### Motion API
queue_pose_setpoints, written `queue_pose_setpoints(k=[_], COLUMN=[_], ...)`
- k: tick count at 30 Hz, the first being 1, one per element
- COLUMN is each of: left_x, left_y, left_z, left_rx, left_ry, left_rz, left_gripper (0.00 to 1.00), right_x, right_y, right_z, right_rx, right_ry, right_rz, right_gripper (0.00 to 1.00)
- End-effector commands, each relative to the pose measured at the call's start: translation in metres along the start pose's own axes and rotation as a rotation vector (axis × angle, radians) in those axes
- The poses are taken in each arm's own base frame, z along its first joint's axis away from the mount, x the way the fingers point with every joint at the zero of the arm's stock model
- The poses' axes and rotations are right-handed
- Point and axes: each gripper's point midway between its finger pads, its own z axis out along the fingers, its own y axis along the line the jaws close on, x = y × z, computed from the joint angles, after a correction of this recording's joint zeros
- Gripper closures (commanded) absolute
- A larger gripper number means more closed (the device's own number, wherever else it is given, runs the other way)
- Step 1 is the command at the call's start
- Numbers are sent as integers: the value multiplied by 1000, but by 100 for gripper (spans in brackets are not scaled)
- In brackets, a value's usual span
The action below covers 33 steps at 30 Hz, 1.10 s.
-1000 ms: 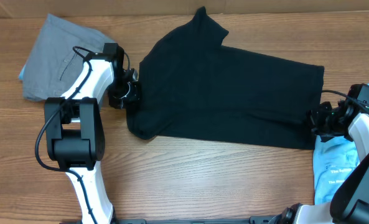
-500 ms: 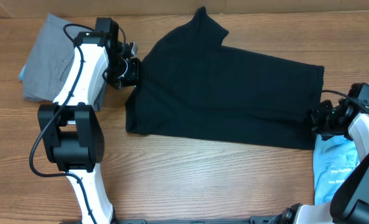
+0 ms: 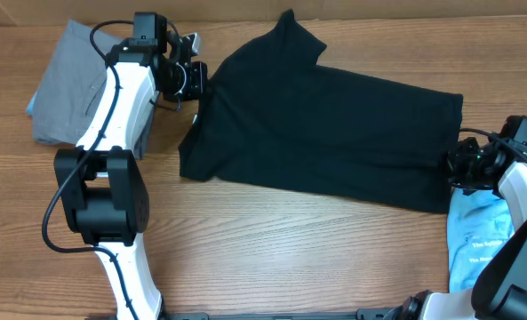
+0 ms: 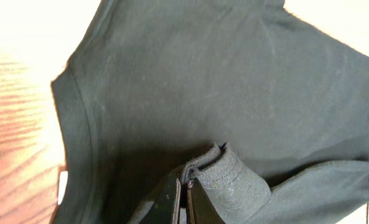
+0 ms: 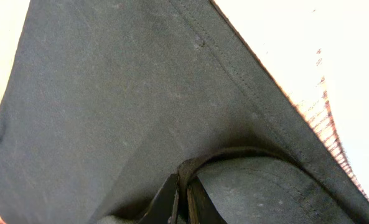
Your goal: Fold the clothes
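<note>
Wooden table [image 3: 290,258]: a soft plain black T-shirt [image 3: 334,133] spans between left pincer [image 3: 199,80] and right pincer [image 3: 451,166], both pinching its edges.

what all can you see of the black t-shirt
The black T-shirt is plain, soft, matte knit with stitched hems. It lies spread mostly flat across the wooden table, one sleeve pointing to the far edge. The left gripper is shut on a pinched fold at its left edge, the right gripper on its hem at the right edge.
</note>
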Motion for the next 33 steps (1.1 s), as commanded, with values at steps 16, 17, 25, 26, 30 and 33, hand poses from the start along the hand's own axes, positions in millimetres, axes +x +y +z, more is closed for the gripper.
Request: queue_pose_setpoints(k=[16, 17, 25, 26, 30, 33], left_x=[46, 57, 121, 127, 145, 161], left_y=[25, 27, 45, 46, 48, 51], left_z=[-26, -29, -46, -44, -34, -27], left_rx=[-157, -159, -261, -257, -226, -213], left_ry=[181, 230, 490, 508, 550, 590], left_rz=[2, 12, -2, -4, -14, 3], left_gripper=[51, 52, 53, 53, 52, 52], right_x=[-11, -11, 17, 22, 29, 33], right_y=[-12, -16, -47, -50, -64, -68], right_z=[-17, -18, -30, -31, -31, -29], right_rx=[-2, -2, 39, 50, 123, 135], right_ry=[-14, -4, 143, 160, 175, 183], right_rz=[60, 79, 127, 115, 116, 121], right_gripper=[42, 41, 39, 37, 30, 28])
